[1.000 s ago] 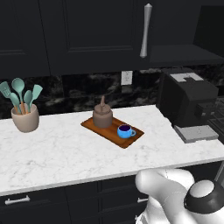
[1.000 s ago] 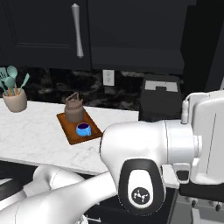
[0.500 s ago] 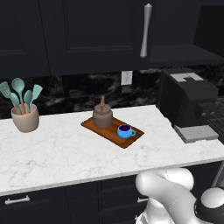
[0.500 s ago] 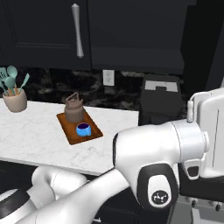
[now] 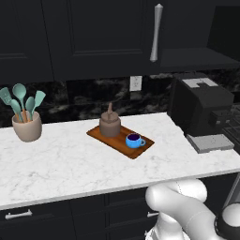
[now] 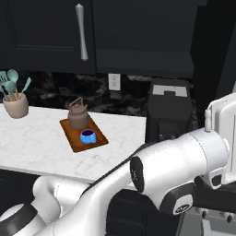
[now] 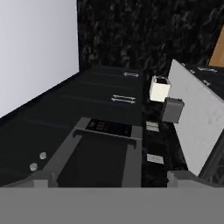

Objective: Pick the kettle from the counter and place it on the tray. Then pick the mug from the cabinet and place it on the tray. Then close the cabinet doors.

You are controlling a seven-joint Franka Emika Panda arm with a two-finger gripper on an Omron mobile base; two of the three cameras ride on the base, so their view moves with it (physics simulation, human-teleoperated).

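Observation:
The brown-grey kettle (image 5: 110,125) (image 6: 78,116) stands upright on the far end of the reddish-brown tray (image 5: 108,139) (image 6: 73,138) on the marble counter (image 5: 61,164) (image 6: 32,138). The blue mug (image 5: 135,140) (image 6: 88,136) sits on the tray's near end, just in front of the kettle. Above, one cabinet door with a silver bar handle (image 5: 156,33) (image 6: 81,32) looks shut. To its right the cabinet's inner shelf (image 5: 197,58) (image 6: 143,64) is exposed. My gripper (image 7: 111,181) is open with nothing between its tips. It is held high, facing dark upper fronts and the microwave.
A beige pot of teal utensils (image 5: 26,119) (image 6: 14,99) stands at the counter's left. A black coffee machine (image 5: 201,112) (image 6: 168,113) sits right of the tray. My bent white arm (image 6: 152,184) fills the foreground below the counter edge. A wall socket (image 5: 136,83) is behind the kettle.
My arm's elbow has swung further right and slightly lower in both base views. The kettle, mug and tray have stayed put.

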